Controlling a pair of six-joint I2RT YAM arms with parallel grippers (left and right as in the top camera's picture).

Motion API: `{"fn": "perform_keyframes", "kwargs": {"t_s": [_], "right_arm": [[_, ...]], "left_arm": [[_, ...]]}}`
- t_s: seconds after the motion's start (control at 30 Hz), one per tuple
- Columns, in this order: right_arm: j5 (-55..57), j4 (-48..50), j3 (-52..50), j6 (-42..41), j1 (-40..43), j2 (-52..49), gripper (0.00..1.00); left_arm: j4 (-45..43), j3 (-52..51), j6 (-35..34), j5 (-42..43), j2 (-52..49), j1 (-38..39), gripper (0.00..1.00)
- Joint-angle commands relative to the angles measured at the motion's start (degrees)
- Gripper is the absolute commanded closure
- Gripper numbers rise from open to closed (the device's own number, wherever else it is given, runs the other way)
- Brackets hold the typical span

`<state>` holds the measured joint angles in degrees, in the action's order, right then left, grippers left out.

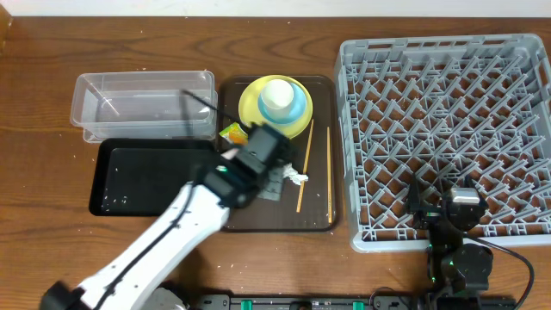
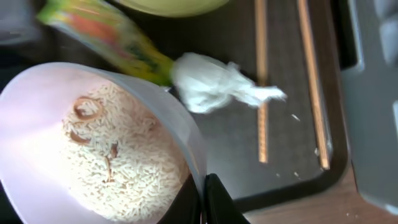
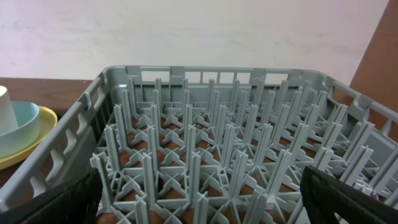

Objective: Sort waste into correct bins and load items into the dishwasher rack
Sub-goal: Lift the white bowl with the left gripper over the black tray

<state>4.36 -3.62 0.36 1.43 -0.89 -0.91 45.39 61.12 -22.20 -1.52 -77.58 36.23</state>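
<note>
Flat brown serving tray [image 1: 280, 215], wooden table [image 1: 43, 52] beneath, pale wall [image 3: 186, 31] behind.

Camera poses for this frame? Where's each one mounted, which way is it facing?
Overhead: above table, facing straight down on tub, black tray, rack; left arm and right arm show.
Left wrist: on left arm, looking down at rice bowl gripped in left claw, tissue, chopsticks.
Right wrist: low at rack's near edge, facing across it toward wall; open right claw frames view.
Shared: overhead and left wrist both see tissue, chopsticks.
</note>
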Motion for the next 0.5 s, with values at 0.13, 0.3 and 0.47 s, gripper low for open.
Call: {"fn": "perform_keyframes", "kwargs": {"t_s": [0.13, 0.3, 0.47], "right_arm": [[0.07, -0.13, -0.07, -0.98, -0.04, 0.04, 0.01], [0.07, -0.13, -0.07, -0.98, -0.04, 0.04, 0.01], [0.07, -0.13, -0.07, -0.98, -0.04, 0.04, 0.01]], "left_arm": [[2.75, 1.07, 2.89, 1.38, 2.91, -16.13, 0.94], [1.99, 1.05, 7.50, 12.02, 2.36, -27.98, 0.94], [1.92, 0.87, 11.58, 23.58, 0.96, -39.39, 0.94]]}}
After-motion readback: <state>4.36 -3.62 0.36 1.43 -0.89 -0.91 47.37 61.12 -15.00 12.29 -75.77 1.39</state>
